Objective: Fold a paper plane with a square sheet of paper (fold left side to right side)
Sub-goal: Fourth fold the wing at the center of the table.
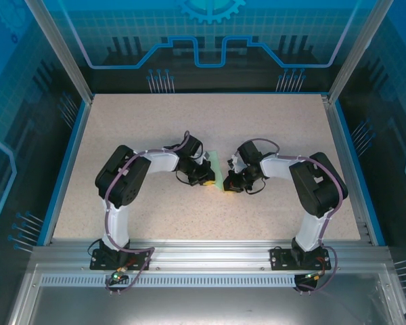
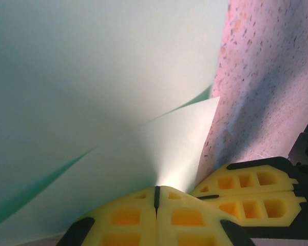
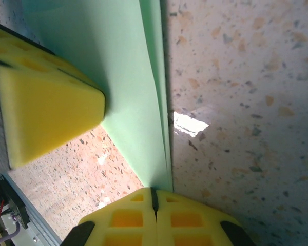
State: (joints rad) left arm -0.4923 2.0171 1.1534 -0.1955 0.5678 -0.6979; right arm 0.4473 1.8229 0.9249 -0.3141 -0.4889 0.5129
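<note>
On the table [image 1: 155, 122], centre — folded mint-green paper [image 1: 219, 169], a slim strip | left fingers [image 2: 128, 218] pressed together, pinching its raised flap | right fingers [image 3: 187, 218] clamped together on its creased end

slim, folded pale mint-green paper plane [image 1: 218, 169] at table [image 1: 155, 122] centre

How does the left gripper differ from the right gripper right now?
The left gripper reaches the paper from the left side, the right gripper from the right. At the left gripper its layers fan apart; at the right gripper they lie tight together. Both are shut on the paper.
</note>
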